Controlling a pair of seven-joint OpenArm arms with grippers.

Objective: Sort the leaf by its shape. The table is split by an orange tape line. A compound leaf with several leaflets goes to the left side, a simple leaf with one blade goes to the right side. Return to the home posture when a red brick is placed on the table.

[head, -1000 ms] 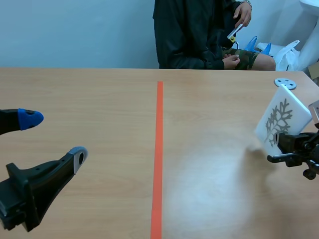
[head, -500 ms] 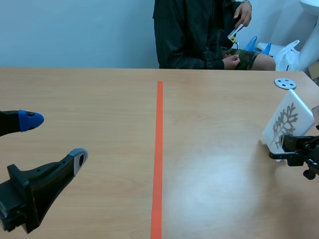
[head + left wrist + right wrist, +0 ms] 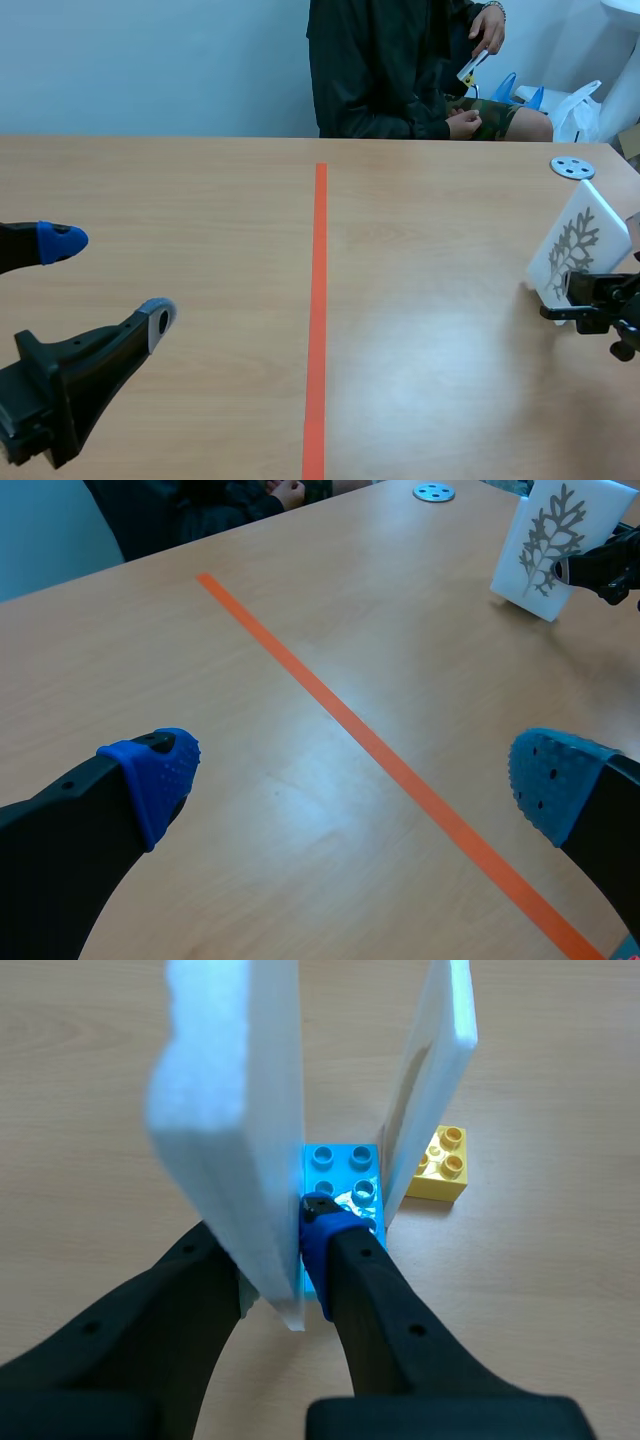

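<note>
Card [image 3: 588, 222] partly hidden behind right hand [image 3: 572, 291].

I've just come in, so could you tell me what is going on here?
The right pincer is shut on a white card, tilted, low over the table right of the tape. Its printed leaf looks compound. The left pincer hangs open left of the tape. A person sits across.
</note>
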